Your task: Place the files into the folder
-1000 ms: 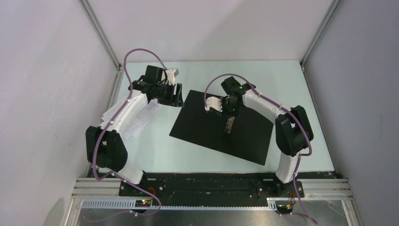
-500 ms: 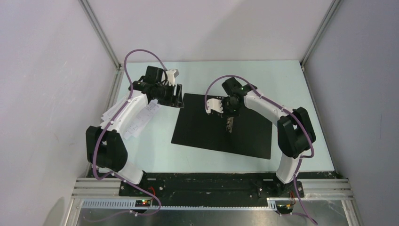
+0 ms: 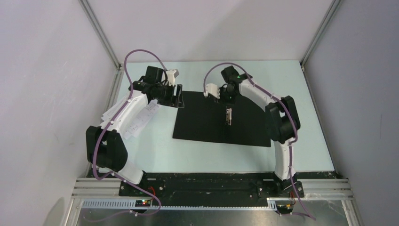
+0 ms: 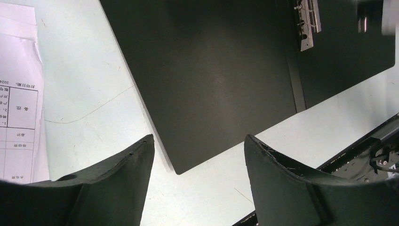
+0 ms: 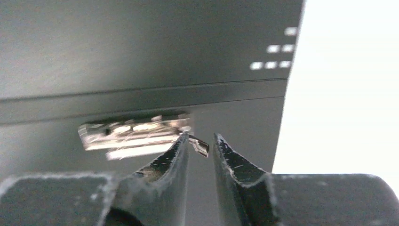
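Pale green worktop [image 3: 155, 150] holds the spread black-lined folder [image 3: 202, 125] mid-frame, printed white paper files [image 3: 140, 120] at left; I'd lift my barely parted right claw [image 5: 201, 139] straight off the metal clip [image 5: 136, 136], wide left claw [image 4: 197, 147] empty, avoiding a nudge.

The folder [image 3: 202, 120] has swung from a slant at the frame's centre to lie square with the table edge. The right gripper [image 3: 224, 97] has drawn up-frame with the folder, still at the clip's upper end, its jaws now slightly parted.
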Robot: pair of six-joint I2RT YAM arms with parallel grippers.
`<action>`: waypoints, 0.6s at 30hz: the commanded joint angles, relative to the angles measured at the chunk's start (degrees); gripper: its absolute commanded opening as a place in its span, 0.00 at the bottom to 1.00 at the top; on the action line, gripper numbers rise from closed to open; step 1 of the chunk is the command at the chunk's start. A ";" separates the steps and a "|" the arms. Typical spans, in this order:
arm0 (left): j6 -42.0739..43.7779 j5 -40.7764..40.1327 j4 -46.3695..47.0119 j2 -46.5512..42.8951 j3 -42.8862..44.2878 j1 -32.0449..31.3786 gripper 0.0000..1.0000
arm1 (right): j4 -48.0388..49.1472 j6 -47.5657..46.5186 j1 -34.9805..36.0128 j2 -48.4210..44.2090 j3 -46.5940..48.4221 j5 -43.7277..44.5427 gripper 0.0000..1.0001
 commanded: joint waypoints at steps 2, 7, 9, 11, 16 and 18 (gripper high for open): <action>-1.04 -1.33 0.16 1.40 -0.74 0.35 0.78 | -0.21 11.16 -4.95 8.05 16.23 0.71 0.38; -2.89 -3.85 0.09 5.05 -0.26 0.63 0.84 | -0.38 18.14 -6.58 14.88 25.53 2.32 0.53; -3.68 -3.85 0.05 7.16 0.03 1.10 0.90 | -0.42 20.47 -7.10 16.71 27.45 3.23 0.58; -4.47 -3.90 0.06 8.22 0.20 1.53 0.92 | -0.77 22.50 -7.60 17.73 29.19 3.51 0.59; -7.18 -3.91 0.01 9.74 -1.48 3.98 0.99 | -2.25 30.89 -9.90 12.50 29.62 -1.38 0.59; -8.51 -3.45 0.04 10.89 -2.72 5.24 1.00 | -2.04 35.08 -11.14 8.76 26.83 -3.49 0.59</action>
